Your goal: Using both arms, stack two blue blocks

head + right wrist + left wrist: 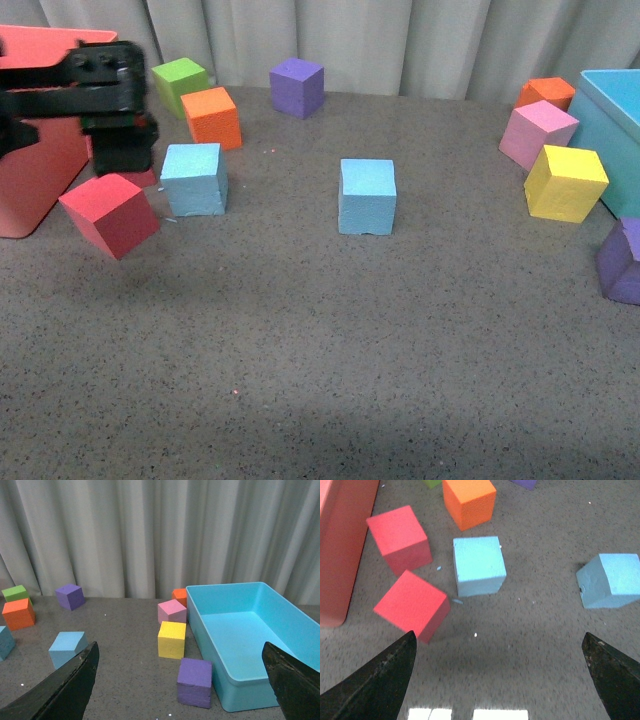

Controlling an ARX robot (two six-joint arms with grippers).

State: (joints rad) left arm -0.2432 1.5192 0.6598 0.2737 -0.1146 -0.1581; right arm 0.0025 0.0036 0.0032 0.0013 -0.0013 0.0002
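Two light blue blocks sit apart on the grey table: one at the left [194,179], one in the middle [367,196]. Both show in the left wrist view, the left one [479,565] and the middle one [611,580]. The right wrist view shows the middle one [68,649] and the left one at the picture's edge [4,642]. My left gripper [120,150] is open and empty, just left of the left blue block, with bare table between its fingers [499,636]. My right gripper [180,644] is open and empty; it is out of the front view.
A tilted red cube [110,213] lies under my left gripper, with another red cube [400,539] behind it. A red bin [30,150] is far left. Orange [212,117], green [179,82] and purple [297,87] cubes stand behind. A turquoise bin [615,130] with pink [538,133], yellow [565,182] and purple [625,262] cubes is at the right.
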